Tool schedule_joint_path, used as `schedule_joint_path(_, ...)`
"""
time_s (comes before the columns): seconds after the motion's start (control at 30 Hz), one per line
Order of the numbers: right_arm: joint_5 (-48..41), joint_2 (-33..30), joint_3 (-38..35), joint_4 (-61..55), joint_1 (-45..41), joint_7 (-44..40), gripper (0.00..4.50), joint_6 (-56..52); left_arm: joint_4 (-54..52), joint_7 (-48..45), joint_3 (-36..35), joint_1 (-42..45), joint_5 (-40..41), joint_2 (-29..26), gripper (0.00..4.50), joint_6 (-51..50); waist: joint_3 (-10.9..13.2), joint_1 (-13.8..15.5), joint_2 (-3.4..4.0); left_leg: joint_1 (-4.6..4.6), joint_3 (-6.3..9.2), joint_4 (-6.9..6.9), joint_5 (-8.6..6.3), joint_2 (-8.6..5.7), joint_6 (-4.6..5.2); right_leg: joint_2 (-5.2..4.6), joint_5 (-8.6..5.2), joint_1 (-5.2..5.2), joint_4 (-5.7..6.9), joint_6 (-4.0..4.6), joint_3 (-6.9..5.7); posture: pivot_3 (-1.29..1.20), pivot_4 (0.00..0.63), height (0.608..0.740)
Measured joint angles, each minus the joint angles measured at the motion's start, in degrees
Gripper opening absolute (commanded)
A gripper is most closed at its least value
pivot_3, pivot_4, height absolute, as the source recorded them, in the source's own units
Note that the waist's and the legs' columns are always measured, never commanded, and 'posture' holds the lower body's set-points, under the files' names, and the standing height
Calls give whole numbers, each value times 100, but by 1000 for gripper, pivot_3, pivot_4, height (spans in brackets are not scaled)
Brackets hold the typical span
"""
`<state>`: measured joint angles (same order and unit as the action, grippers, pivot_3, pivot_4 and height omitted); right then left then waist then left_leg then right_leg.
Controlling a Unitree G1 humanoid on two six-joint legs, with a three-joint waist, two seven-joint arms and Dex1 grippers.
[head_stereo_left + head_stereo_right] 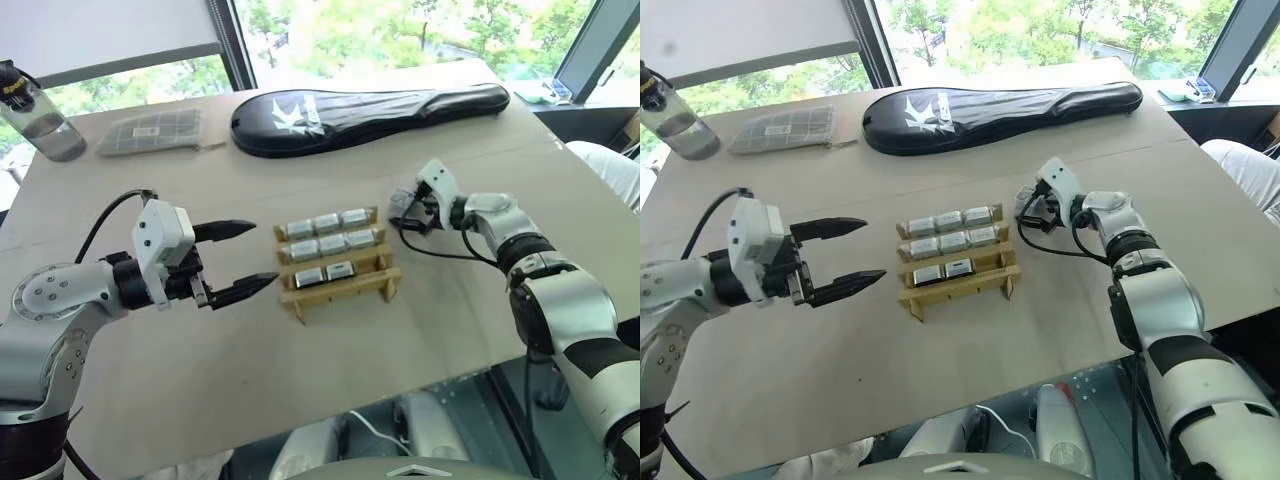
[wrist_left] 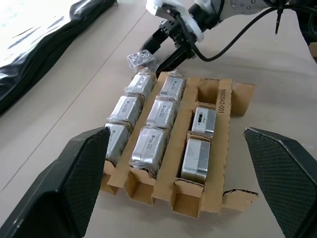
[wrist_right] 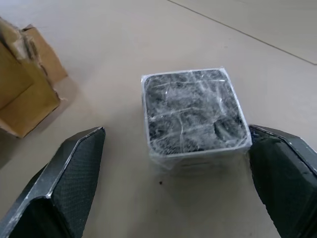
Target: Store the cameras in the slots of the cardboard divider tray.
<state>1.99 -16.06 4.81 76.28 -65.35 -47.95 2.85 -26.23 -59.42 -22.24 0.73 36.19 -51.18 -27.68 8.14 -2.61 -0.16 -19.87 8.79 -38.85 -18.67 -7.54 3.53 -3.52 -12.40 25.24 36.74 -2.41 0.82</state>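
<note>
The cardboard divider tray [image 1: 342,291] sits mid-table with several plastic-wrapped silver cameras [image 1: 328,224] in its slots. The front row holds two, and its end slot [image 2: 208,92] nearest my right arm is empty. One loose camera [image 3: 193,111] stands on the table just beyond the tray's far right corner, also seen in the left wrist view [image 2: 141,60]. My right gripper [image 3: 176,130] is open, a finger on either side of that camera with gaps showing. My left gripper [image 1: 258,256] is open and empty, pointing at the tray from its left.
A black racket bag [image 1: 370,115] lies across the back of the table. A flat grey gridded case [image 1: 150,132] and a clear bottle [image 1: 40,115] are at the back left. A person's white sleeve [image 1: 610,170] shows at the right edge.
</note>
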Motion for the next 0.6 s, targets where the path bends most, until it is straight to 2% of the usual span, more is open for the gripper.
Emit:
schedule_joint_path(0.03,5,25,-38,7,-1,48,4500,3,-11,8,-14,-24,0,0,4484,-5,0,-5,0,0,0,0,0,0,0,1,0,0,0,0,1,0,150,740)
schedule_joint_path(0.13,23,73,-146,25,-1,126,3718,4,-24,52,-31,-106,3,1,4500,-34,0,-15,0,1,-4,0,0,0,0,1,0,0,1,0,4,0,150,740)
schedule_joint_path(0.23,29,97,-218,31,-1,173,2224,19,-52,71,-99,-180,8,0,4500,-61,1,-15,2,1,-3,1,0,0,0,1,0,0,0,0,3,0,150,740)
schedule_joint_path(0.27,28,108,-274,32,-1,191,1926,20,-64,72,-120,-207,10,1,4500,-64,1,-16,2,1,-3,2,0,0,0,1,0,0,0,0,3,0,150,740)
schedule_joint_path(0.6,51,-129,-428,-82,4,-33,1938,461,-51,99,-39,-24,9,15,4500,-73,3,0,5,0,-4,1,0,0,0,0,0,0,-1,0,3,0,150,740)
